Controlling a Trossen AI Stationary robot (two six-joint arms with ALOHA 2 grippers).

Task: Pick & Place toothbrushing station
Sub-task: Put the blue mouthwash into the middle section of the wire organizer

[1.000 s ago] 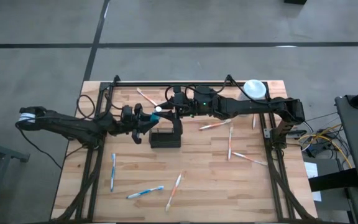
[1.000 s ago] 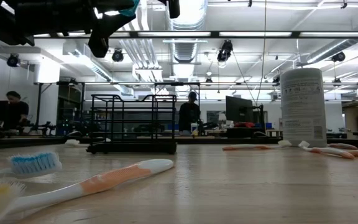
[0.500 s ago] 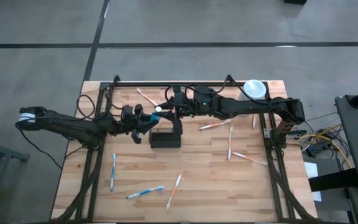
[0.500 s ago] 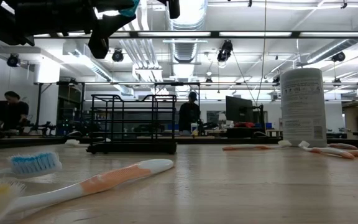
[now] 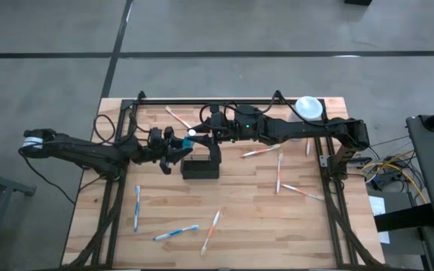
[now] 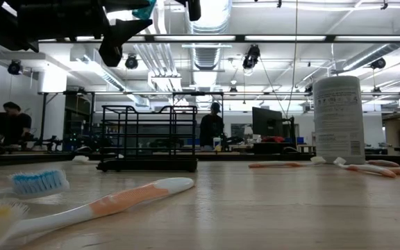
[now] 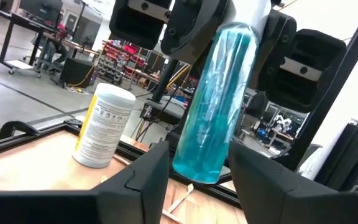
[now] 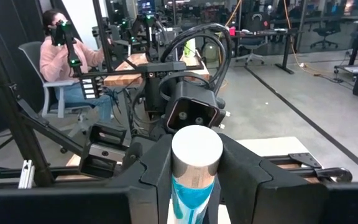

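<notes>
Wooden bench (image 5: 247,218), 2 arms meeting over the black wire basket (image 5: 200,167) near its middle, toward the back edge.

Both pincers hang well above the basket with a blue, white-capped tube (image 7: 215,106) between them: the right pincer (image 8: 194,180) grips its capped end, while the left pincer (image 7: 194,163) has just spread its fingers around the other end. That looks like a handover finishing, with the tube yet to go into the basket. Toothbrushes lie scattered around.

A wooden surface (image 5: 239,218) is seen, with a black wire-mesh basket (image 5: 200,167) set near its middle; toothbrushes (image 5: 175,232) are scattered in front of and to the right of the basket; a white-topped canister (image 5: 308,107) stands to the right of it.
</notes>
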